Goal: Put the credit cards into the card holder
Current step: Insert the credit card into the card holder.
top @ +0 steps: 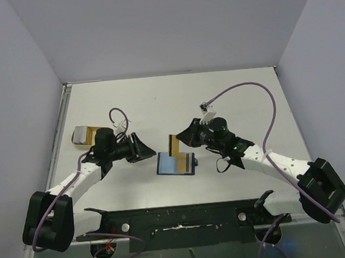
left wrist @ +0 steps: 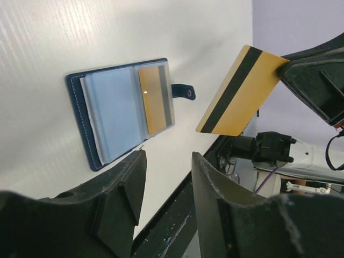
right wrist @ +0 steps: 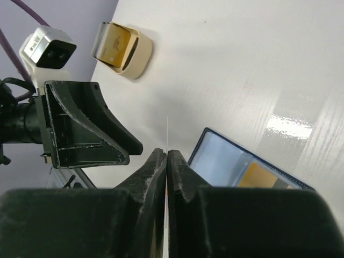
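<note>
Our right claw [right wrist: 167, 156] pinches a card [left wrist: 240, 91], left claw [left wrist: 168, 159] gapes empty; we risk it twisting, missing the holder [left wrist: 115, 110] at six o'clock.

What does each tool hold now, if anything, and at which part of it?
The right tool is shut on the gold card, gripping one short end. The left tool is open and holds nothing.

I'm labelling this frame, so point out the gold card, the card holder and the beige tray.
gold card [left wrist: 250, 91], left wrist view, on its gold face beside the dark stripe.
card holder [left wrist: 115, 105], left wrist view, on the pale blue inner sleeve.
beige tray [right wrist: 141, 56], right wrist view, on its outer side wall.
</note>
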`<state>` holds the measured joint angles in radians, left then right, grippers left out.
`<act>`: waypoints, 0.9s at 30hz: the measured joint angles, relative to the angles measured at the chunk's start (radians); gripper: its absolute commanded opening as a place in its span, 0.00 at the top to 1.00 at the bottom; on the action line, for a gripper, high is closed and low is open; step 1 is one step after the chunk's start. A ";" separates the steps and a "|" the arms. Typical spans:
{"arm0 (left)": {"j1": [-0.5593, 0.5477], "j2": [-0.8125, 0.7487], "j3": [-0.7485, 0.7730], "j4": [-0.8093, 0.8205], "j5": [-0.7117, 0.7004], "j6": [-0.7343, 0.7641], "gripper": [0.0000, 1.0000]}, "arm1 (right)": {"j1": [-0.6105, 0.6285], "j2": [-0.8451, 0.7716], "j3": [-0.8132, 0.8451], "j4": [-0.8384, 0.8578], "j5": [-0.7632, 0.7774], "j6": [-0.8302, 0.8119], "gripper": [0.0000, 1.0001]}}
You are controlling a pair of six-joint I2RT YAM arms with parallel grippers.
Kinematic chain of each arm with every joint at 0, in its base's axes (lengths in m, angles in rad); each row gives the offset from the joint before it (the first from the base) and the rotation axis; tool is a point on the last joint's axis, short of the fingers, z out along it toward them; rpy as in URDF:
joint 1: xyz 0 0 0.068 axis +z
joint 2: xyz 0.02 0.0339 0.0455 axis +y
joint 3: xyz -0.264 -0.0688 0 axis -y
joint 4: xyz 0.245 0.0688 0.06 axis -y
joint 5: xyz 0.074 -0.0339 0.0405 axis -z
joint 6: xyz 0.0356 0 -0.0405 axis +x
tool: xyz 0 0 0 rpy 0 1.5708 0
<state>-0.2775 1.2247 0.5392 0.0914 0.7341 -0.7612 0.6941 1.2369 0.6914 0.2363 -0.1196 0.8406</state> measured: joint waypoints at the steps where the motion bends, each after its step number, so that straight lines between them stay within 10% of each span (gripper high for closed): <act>1: -0.005 0.010 -0.001 -0.002 -0.007 0.006 0.66 | -0.002 0.015 0.000 0.000 -0.002 0.000 1.00; 27: -0.110 0.251 -0.064 0.116 -0.066 0.018 0.92 | -0.107 0.258 -0.087 0.111 -0.089 0.010 1.00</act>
<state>-0.3874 1.4754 0.4755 0.2070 0.6685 -0.7433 0.5873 1.4952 0.6041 0.3470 -0.2085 0.8509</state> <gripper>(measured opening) 0.090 0.025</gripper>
